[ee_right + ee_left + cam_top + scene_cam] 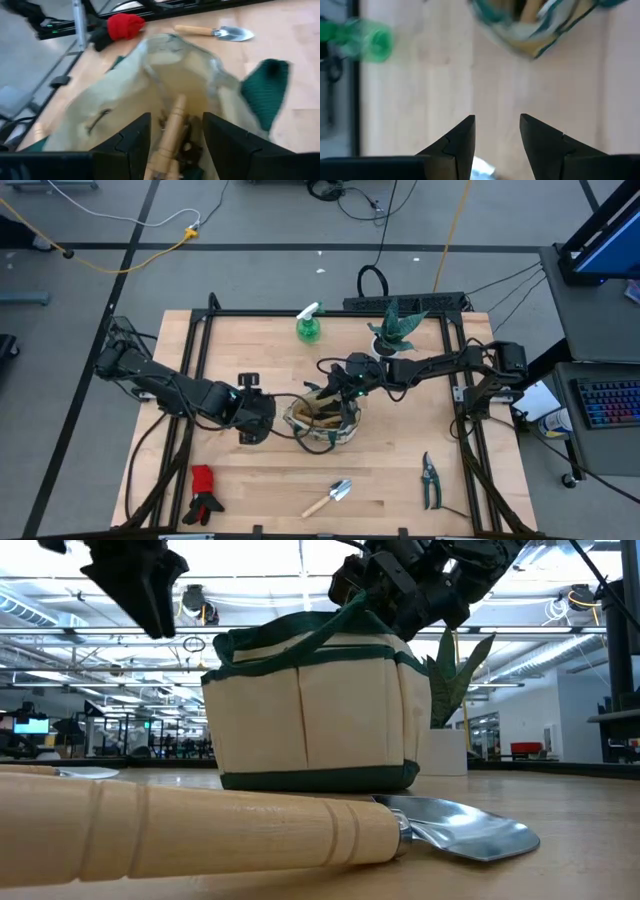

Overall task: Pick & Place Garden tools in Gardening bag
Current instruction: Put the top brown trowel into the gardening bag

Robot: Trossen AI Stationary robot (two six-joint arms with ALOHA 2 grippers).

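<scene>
High view has the right gripper (335,388) poised over the open gardening bag (322,423) at mid-table, jaws parted around a wooden handle (170,131) standing inside. Beside the bag, the left gripper (252,418) hangs spread and empty. A trowel (330,497) lies near the front edge.

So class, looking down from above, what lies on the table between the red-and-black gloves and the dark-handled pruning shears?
In the high view, one wooden-handled metal trowel lies between the red-and-black gloves and the dark-handled pruning shears; the rest is bare wood.
</scene>
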